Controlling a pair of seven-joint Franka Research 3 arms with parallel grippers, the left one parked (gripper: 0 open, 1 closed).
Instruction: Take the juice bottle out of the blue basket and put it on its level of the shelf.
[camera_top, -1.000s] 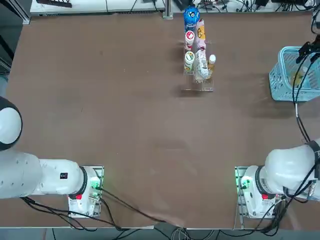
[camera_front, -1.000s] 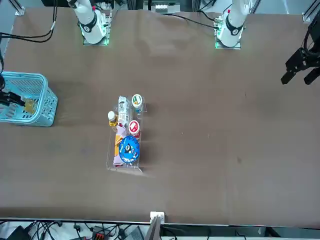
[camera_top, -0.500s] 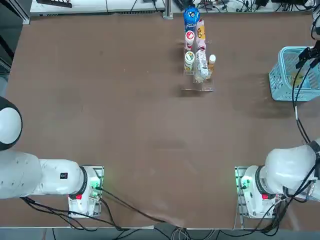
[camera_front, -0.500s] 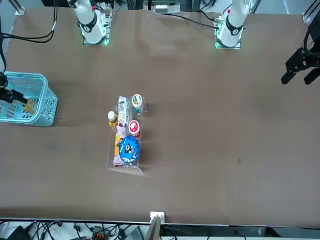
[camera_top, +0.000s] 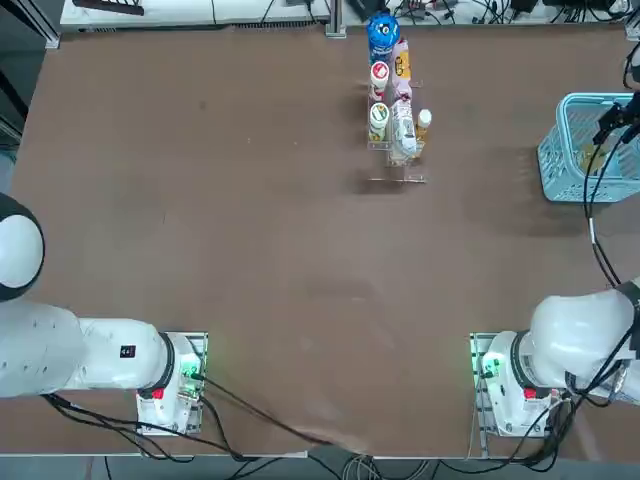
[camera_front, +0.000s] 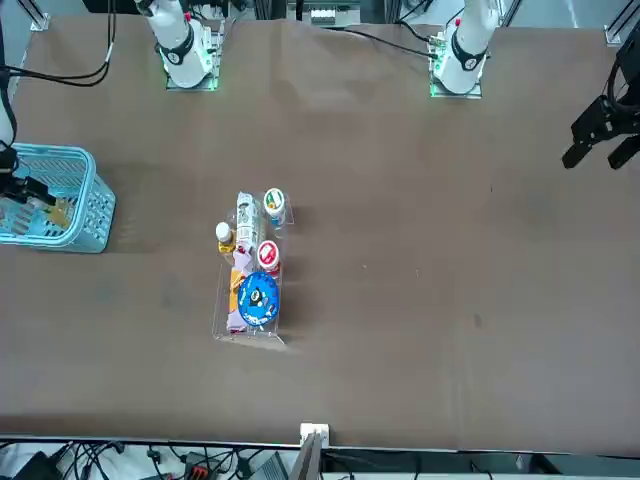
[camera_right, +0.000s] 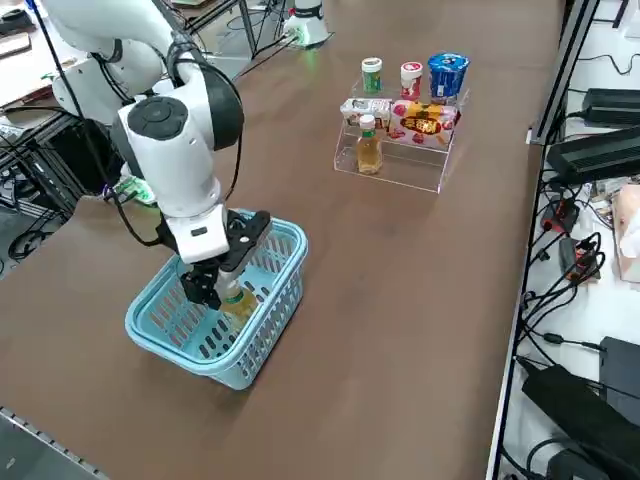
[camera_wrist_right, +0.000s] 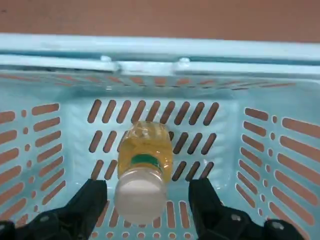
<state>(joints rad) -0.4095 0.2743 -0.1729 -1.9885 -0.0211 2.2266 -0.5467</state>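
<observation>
Right arm (camera_right: 172, 165), smooth white plastic with black joints, reaches over from the near side to the right part of the table (camera_top: 270, 240), which is flat matte brown. Its tool (camera_wrist_right: 148, 189) is down over the blue basket (camera_right: 165, 325), with the black fingers spread apart on either side of the white cap and nothing gripped.

The basket's a light blue plastic rectangle with slotted lattice sides, sitting toward the table's far right corner. The juice bottle (camera_wrist_right: 145, 150) is inside it: slim, clear and shiny, yellow-amber juice, a bit of green at the neck, rounded cap toward the wrist cam. Can't tell if it's upright or leaning.

Toward the far edge, right of the table's middle, there's the shelf (camera_right: 398, 172), glossy clear stepped acrylic. Near end has another amber bottle (camera_right: 369, 150) with a white cap, plus a round green-and-white container (camera_right: 372, 75). A crinkly white packet (camera_right: 366, 110) lies beside them. Further along: a red-and-white container (camera_right: 411, 80), a shiny pink-and-orange packet (camera_right: 423, 122), then a squat round blue tub (camera_right: 448, 75).
</observation>
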